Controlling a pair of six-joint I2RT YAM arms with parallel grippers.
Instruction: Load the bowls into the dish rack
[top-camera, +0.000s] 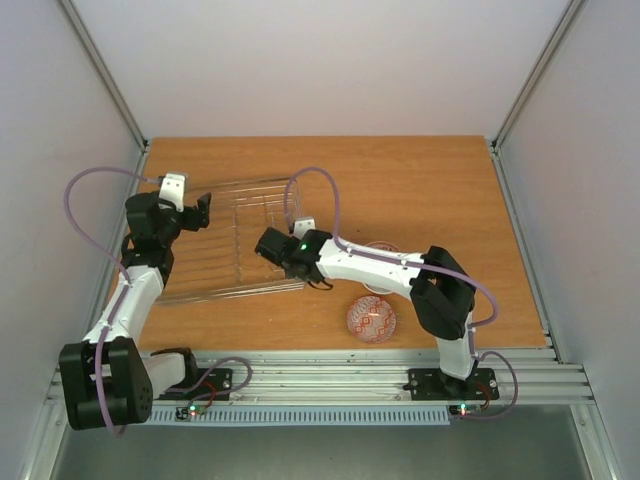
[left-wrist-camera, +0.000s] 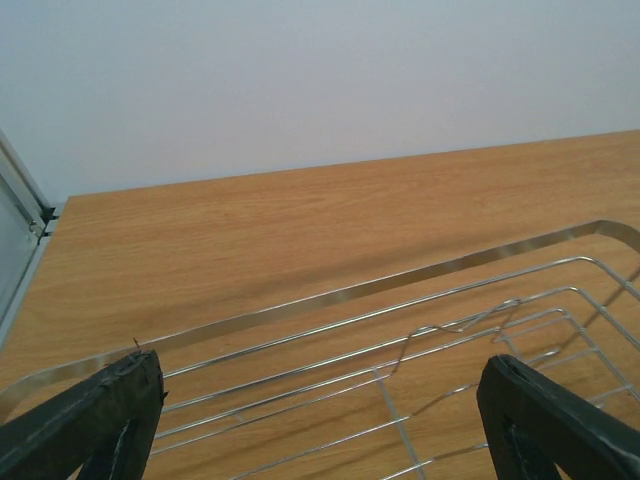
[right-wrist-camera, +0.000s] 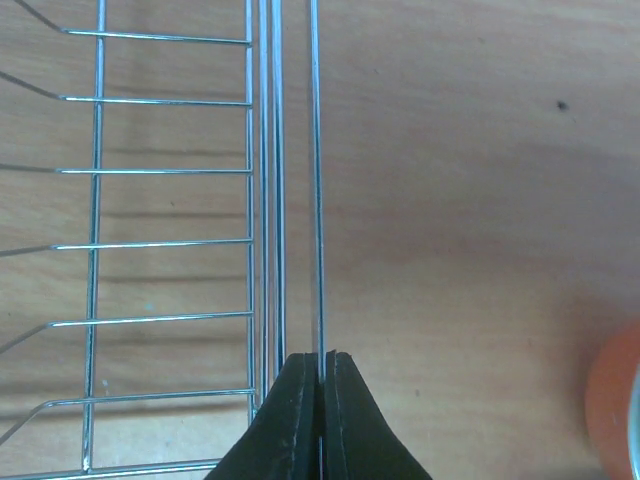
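Note:
The dish rack (top-camera: 232, 240) is a wire grid with a clear rim, lying on the wooden table left of centre. My left gripper (top-camera: 196, 212) is open and empty over the rack's left end, and its view shows the rim (left-wrist-camera: 330, 297) between the spread fingers (left-wrist-camera: 100, 425). My right gripper (top-camera: 274, 246) is shut on the rack's right rim wire (right-wrist-camera: 316, 200), with the fingertips (right-wrist-camera: 300, 390) pinched together on it. A white bowl with a red pattern (top-camera: 371, 319) sits near the front edge. Another bowl (top-camera: 383, 248) is mostly hidden under my right arm. An orange bowl edge (right-wrist-camera: 612, 400) shows at the right.
The table (top-camera: 430, 180) is bordered by metal frame rails and white walls at the back and sides. The right arm stretches across the middle, from its base at the front right to the rack.

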